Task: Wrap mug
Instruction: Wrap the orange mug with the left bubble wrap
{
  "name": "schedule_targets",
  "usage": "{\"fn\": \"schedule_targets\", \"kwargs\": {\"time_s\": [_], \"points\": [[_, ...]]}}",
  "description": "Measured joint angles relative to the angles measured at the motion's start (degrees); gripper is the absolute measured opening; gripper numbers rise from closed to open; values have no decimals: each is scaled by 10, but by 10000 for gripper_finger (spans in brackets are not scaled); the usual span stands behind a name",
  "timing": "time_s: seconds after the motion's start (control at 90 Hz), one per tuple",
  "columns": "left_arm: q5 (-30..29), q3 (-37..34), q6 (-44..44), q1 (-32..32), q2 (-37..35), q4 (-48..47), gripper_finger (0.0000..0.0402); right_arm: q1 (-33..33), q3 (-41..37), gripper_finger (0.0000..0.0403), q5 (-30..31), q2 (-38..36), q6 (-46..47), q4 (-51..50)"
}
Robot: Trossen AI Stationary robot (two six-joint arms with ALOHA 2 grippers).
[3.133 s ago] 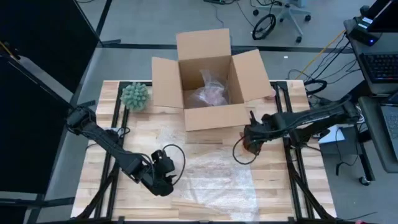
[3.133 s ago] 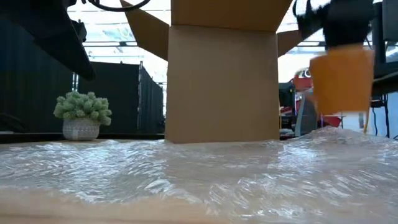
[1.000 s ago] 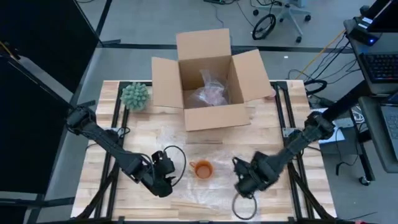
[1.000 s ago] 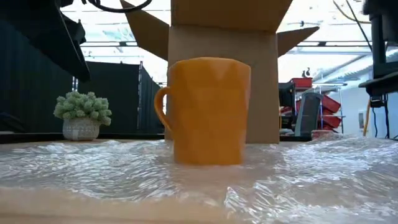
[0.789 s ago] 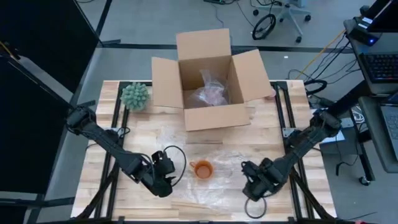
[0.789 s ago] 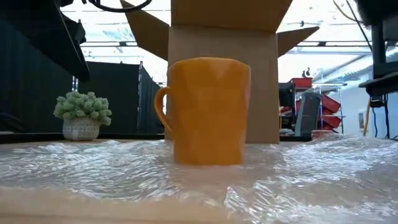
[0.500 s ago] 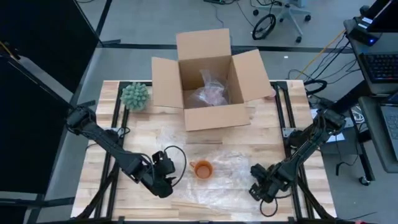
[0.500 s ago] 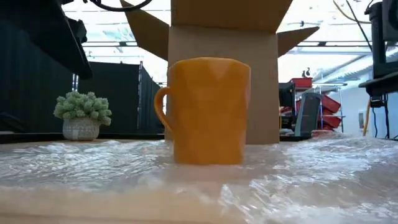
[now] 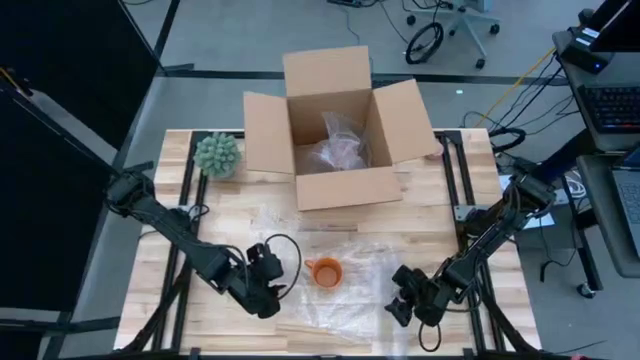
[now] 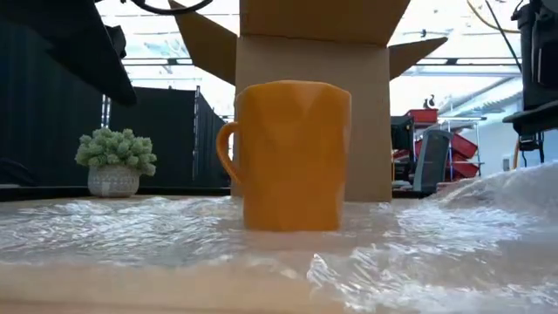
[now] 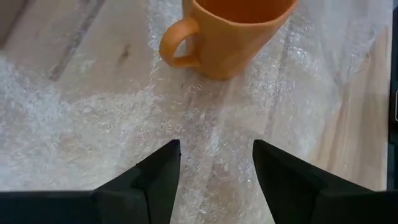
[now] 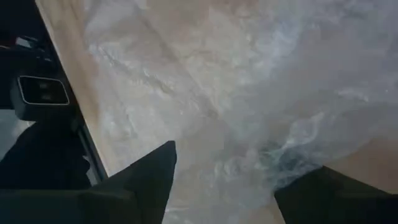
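Note:
An orange mug [image 9: 326,271] [image 10: 292,155] stands upright on a sheet of clear bubble wrap [image 9: 345,285] spread over the wooden table, its handle [image 11: 174,46] toward the table's left. My left gripper [image 9: 270,288] [image 11: 214,163] is open, low over the wrap just left of the mug, pointing at it. My right gripper [image 9: 400,303] [image 12: 239,180] is open at the wrap's right edge, to the right of the mug. The wrap rises in a hump [image 10: 514,196] on that side. My right gripper comes low from the table's right with its open fingers [image 12: 146,180] on either side of the bubble wrap's raised right edge [image 12: 292,146]. Whether the fingers touch the wrap, I cannot tell.
An open cardboard box [image 9: 335,130] with a wrapped item inside stands at the far middle of the table. A small potted plant [image 9: 217,155] sits at the far left. Black rails [image 9: 185,210] run along both table sides. Bare wood lies between the box and the wrap.
My right gripper has drawn away from the mug toward the table's right near corner, then come back a little toward the mug. The wrap's right part has heaved up higher. The mug has stayed in place, upright.

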Motion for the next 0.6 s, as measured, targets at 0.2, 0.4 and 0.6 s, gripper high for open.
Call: {"fn": "schedule_targets", "kwargs": {"time_s": [0.2,0.4,0.6], "points": [[-1,0,0,0,0,0,189,-18,12,75,-2,0,-75,51],[-1,0,0,0,0,0,189,-58,47,10,-2,0,-203,99],[-1,0,0,0,0,0,189,-114,91,43,-2,0,-287,105]]}}
